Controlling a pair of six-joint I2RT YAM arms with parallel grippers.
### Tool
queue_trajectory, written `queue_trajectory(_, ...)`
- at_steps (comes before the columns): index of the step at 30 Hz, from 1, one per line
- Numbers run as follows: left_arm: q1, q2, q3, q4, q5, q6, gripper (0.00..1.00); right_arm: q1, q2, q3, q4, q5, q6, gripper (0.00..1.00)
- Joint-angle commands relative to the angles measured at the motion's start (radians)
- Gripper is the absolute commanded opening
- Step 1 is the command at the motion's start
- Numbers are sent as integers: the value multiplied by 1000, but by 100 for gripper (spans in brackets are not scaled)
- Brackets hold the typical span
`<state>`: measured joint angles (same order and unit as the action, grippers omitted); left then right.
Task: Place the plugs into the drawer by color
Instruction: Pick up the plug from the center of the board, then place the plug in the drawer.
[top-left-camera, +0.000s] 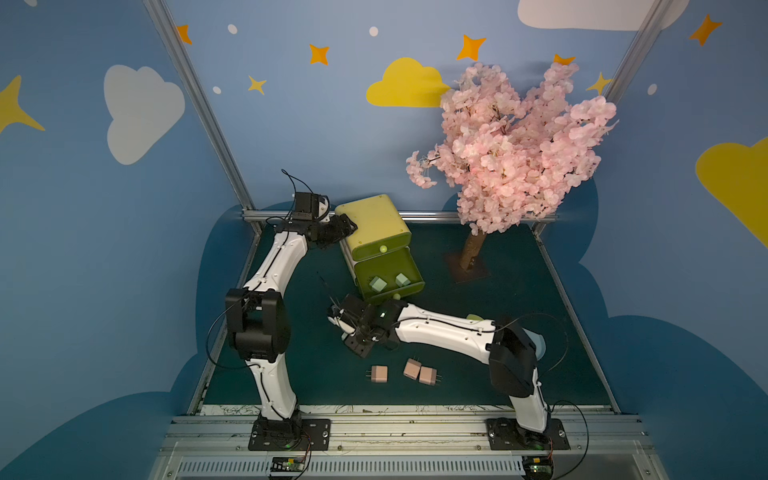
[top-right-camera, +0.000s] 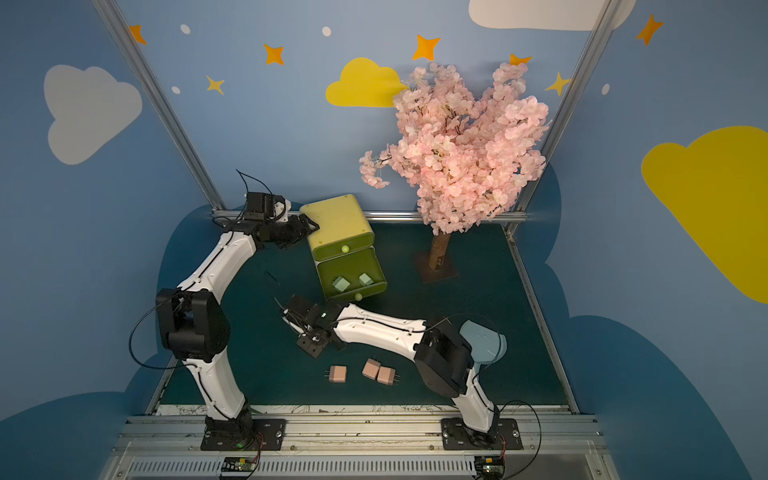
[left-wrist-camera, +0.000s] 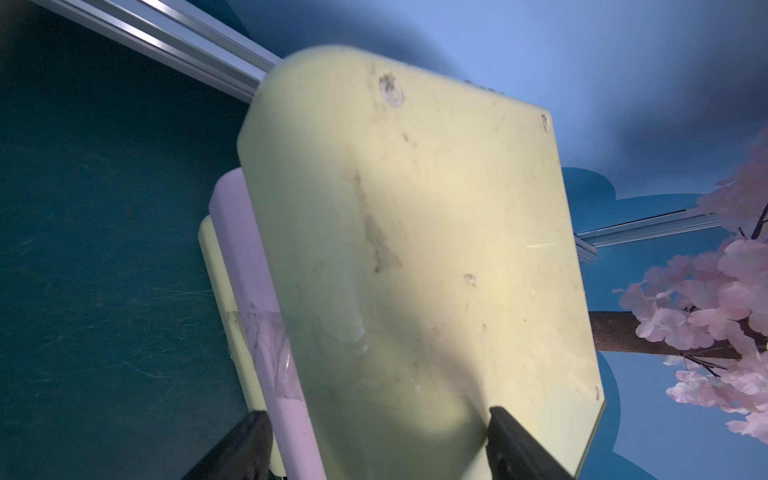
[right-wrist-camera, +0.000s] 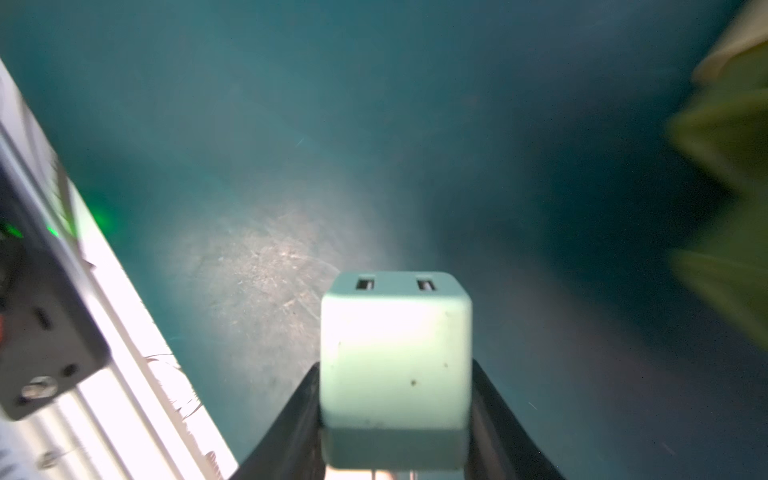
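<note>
Plugs are sitting in two places near mid-frame in both top views. A pair of green plugs (top-left-camera: 378, 284) is lying inside the pulled-out middle drawer (top-left-camera: 384, 266) of the yellow-green drawer chest (top-left-camera: 372, 222), which is standing just above centre on the dark green mat (top-left-camera: 519, 299). Three pink plugs (top-left-camera: 412, 368) are lying on the mat at lower centre, two touching and one apart to the left.

The right gripper (right-wrist-camera: 395, 368) is hanging low between the chest and the pink trio, clasping a third green plug (right-wrist-camera: 395, 332). Its black fingers (right-wrist-camera: 291, 424) are pressing on both sides of the plug, and the plug's two slots are in view of the wrist camera. Whether that plug is resting on the mat cannot be told.

The left gripper (left-wrist-camera: 379, 413), at the chest's upper-left corner, is standing wide and bracing the cabinet body. One of its fingers is lying on the pale panel and the other beside a lilac strip (left-wrist-camera: 249, 270). A pink blossom tree (top-left-camera: 511, 145) is filling the upper right.
</note>
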<state>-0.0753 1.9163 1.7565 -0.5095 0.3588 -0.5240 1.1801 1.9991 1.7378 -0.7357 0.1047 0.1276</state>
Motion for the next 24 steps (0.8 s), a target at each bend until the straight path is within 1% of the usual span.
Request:
queue_trajectory(1,-11,-31,-9,-34,-24,12,82,-97,-76,37,-91,30,69,29)
queue_trajectory(5,-14,-32,-6,-34,-31,17,83,-192,-91,68,-107,77,74,25)
queue_trajectory(11,-16,-17,0,-42,-38,22,82,-314,0,184,-108,74,52,24)
queue_trajectory(17,-16,-10,3,-47,-42,27,82,-359,105,293,-108,65,48,22)
queue_trajectory(24,-14,-4,1,-52,-44,30,83,-378,184,357,-108,63,46,22)
